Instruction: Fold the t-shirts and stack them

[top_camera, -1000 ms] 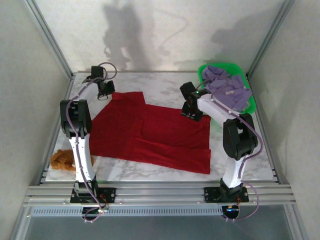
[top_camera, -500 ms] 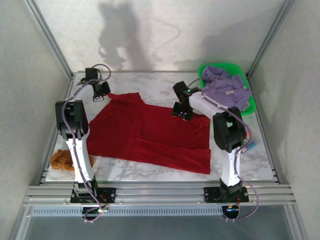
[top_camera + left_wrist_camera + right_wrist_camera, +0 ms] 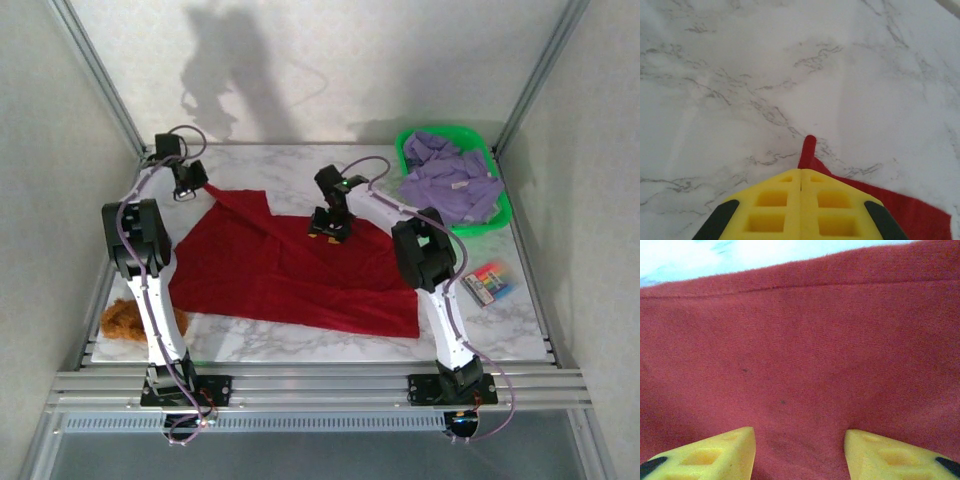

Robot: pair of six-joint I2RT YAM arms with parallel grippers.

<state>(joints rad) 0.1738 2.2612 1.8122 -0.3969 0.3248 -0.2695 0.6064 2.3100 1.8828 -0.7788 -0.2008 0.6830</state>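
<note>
The red t-shirt (image 3: 290, 275) was spread flat across the middle of the bench (image 3: 300, 345), with one corner drawn out toward the far left corner. That corner was pinched in the clenched jaws of the left gripper (image 3: 188, 186). In the left wrist view the yellow fingers (image 3: 775, 205) were pressed together with no gap, and a narrow tip of the red t-shirt (image 3: 808, 150) stuck out past them over the white marbled surface.

The right gripper (image 3: 330, 226) was placed over the shirt's far edge, near the middle of the bench. In the right wrist view its two yellow fingers (image 3: 705, 452) stood apart, released, with nothing gripped between them and the red t-shirt (image 3: 800, 350) beneath. A seam line was seen running along the cloth near that edge. Whether the fingertips touched the cloth could not be told.

The lavender t-shirt (image 3: 450, 190) was heaped in a green basket (image 3: 506, 208) at the far right corner, spilling over the basket's near rim. A small white label (image 3: 462, 186) was seen on it, its writing too small to be read. A small pack with coloured stripes (image 3: 485, 283) lay near the right edge, close to the right arm; its print could not be read. A fuzzy orange-brown lump (image 3: 125, 320) lay at the near left corner, beside the left arm.
</note>
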